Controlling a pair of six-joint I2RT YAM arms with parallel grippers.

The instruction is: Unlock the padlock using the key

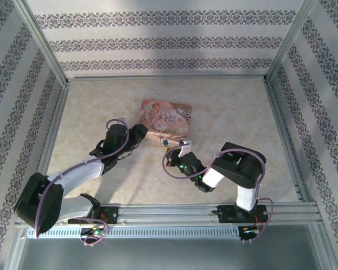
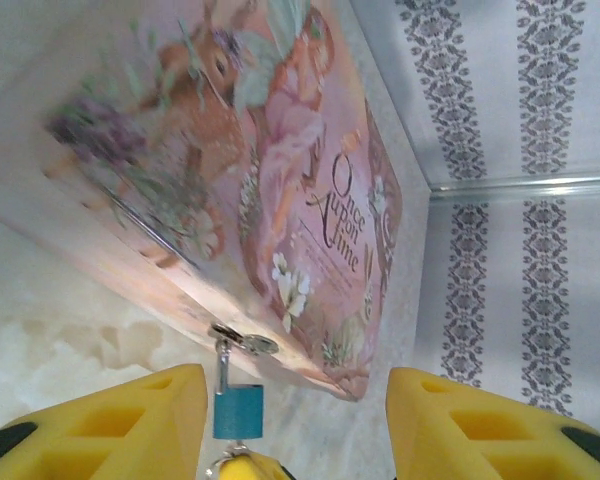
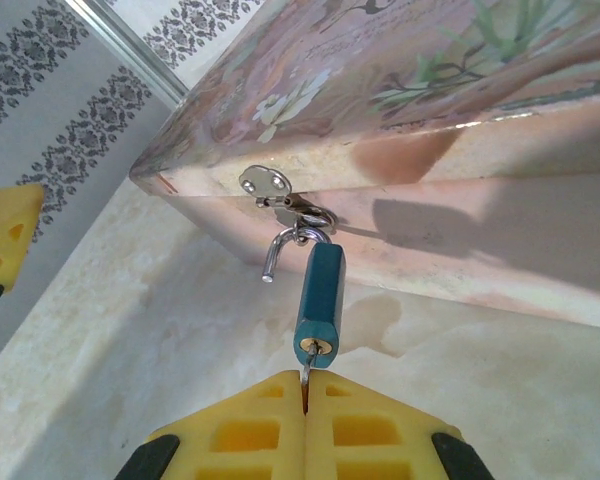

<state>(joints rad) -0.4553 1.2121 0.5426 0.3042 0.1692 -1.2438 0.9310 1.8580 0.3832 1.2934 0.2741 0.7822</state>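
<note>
Padlock (image 3: 320, 295): a small teal-bodied lock is seen at the centre of the right wrist view. It is hung from the hasp (image 3: 267, 183) on the tin's front wall, and its keyhole end is turned toward the bottom edge.
Shackle (image 3: 272, 258): it is passed through the hasp's ring, and its free end is seen clear of the body, to the left of it (so the lock stands open).
Key (image 3: 307, 365): a thin silvery sliver is seen running from the keyhole down into the yellow pads at bottom centre; little of it is shown.
Right gripper (image 3: 305, 395): its two yellow pads are pressed together at bottom centre and clamped on the key, just below the padlock.
Left gripper (image 2: 298, 420): its jaws are held apart, with one yellow finger at the lower left and one at the lower right of the left wrist view. Nothing is clamped. The padlock is seen in the gap, just beside the lower-left finger; contact cannot be told.
Pink illustrated tin (image 1: 166, 114): it is laid flat on the marbled tabletop (image 1: 101, 101), just above the centre of the top view, with its lid down. The padlock is seen at its lower edge, between the two grippers.
</note>
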